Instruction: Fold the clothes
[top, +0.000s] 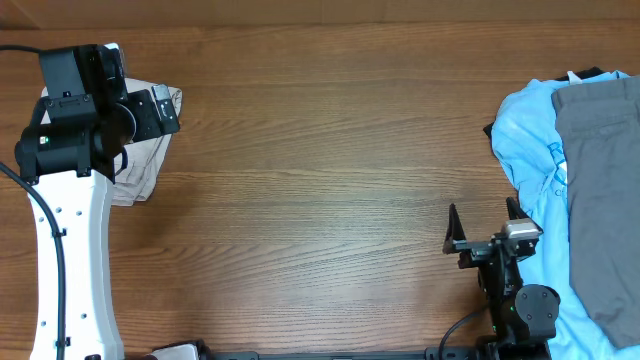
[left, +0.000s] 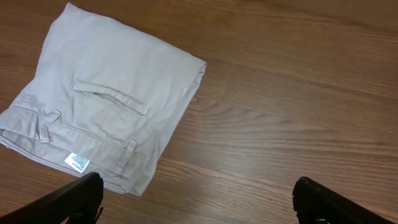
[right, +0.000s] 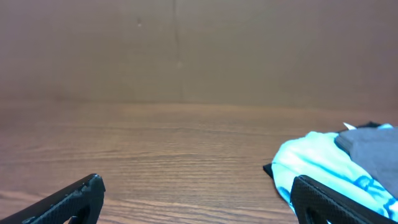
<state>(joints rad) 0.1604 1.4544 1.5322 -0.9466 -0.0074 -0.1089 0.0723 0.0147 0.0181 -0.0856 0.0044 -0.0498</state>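
Khaki shorts (left: 106, 93) seen folded flat at left end of worktop (top: 320, 150), pocket and white label facing up. Left fingers (left: 74, 199) spread wide, held clear of shorts, nothing gripped. Right fingers (right: 74, 198) spread wide, empty, just beside blue T-shirt (top: 530, 130). Grey garment (top: 600, 180) laid on T-shirt.

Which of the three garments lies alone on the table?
The beige khaki shorts, folded at the left; the grey garment rests on the light blue T-shirt at the right.
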